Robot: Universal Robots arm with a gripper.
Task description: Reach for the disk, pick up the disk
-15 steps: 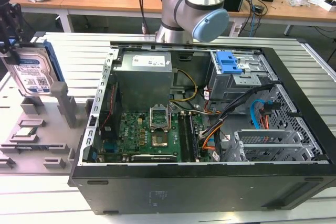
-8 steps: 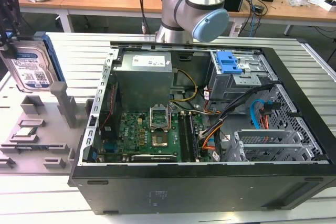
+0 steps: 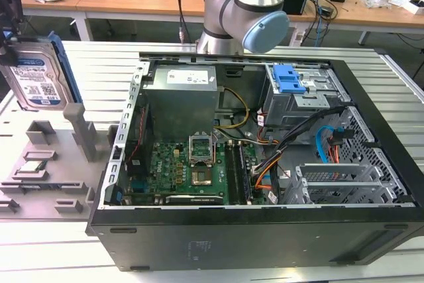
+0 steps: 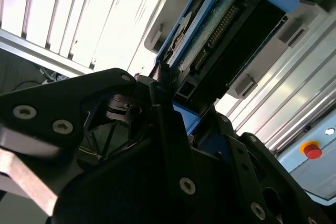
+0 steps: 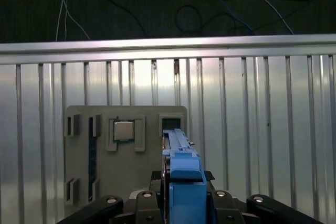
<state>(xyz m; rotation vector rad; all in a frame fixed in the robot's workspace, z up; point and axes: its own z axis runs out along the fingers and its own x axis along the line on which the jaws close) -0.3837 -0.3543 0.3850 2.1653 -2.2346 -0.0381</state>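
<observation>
The disk [image 3: 33, 74] is a silver-grey hard drive with a white-and-blue label and blue side rails. It stands upright at the exterior view's far left, raised above the grey fixture [image 3: 50, 183]. My gripper [image 3: 9, 31] comes down on its upper edge and is shut on it. In the first wrist view the disk [image 5: 181, 153] shows edge-on, its blue rail running out from between the jaws of my gripper [image 5: 184, 200]. In the second wrist view the disk's [image 4: 231, 30] circuit-board side and connector show, clamped by my black gripper [image 4: 168, 103].
The grey fixture holds a small square processor chip [image 5: 124, 129] and several upright posts [image 3: 83, 127]. An open computer case [image 3: 252, 144] with a blue drive-bay latch [image 3: 288, 79] fills the middle of the ribbed metal table. The arm's base [image 3: 245, 11] rises behind it.
</observation>
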